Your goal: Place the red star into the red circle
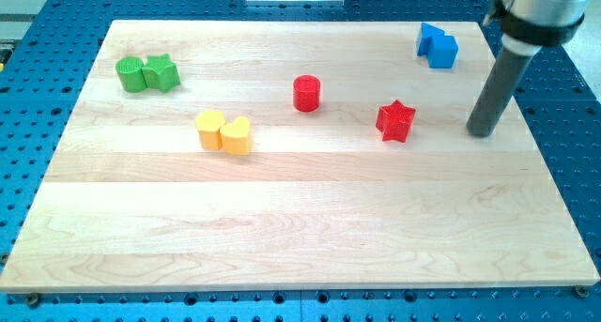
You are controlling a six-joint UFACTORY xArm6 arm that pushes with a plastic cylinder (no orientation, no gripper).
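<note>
The red star [395, 121] lies on the wooden board, right of centre. The red circle, a short red cylinder [306, 93], stands up and to the left of it, with a clear gap between them. My tip [482, 132] rests on the board to the right of the red star, apart from it, roughly level with it. The dark rod rises from there to the view's top right.
A green cylinder [131, 74] and a green star [161, 73] touch at the upper left. Two yellow blocks [210, 130] [237, 135] touch left of centre. Two blue blocks [438, 47] sit at the upper right, above my tip. The board [300, 228] lies on a blue perforated table.
</note>
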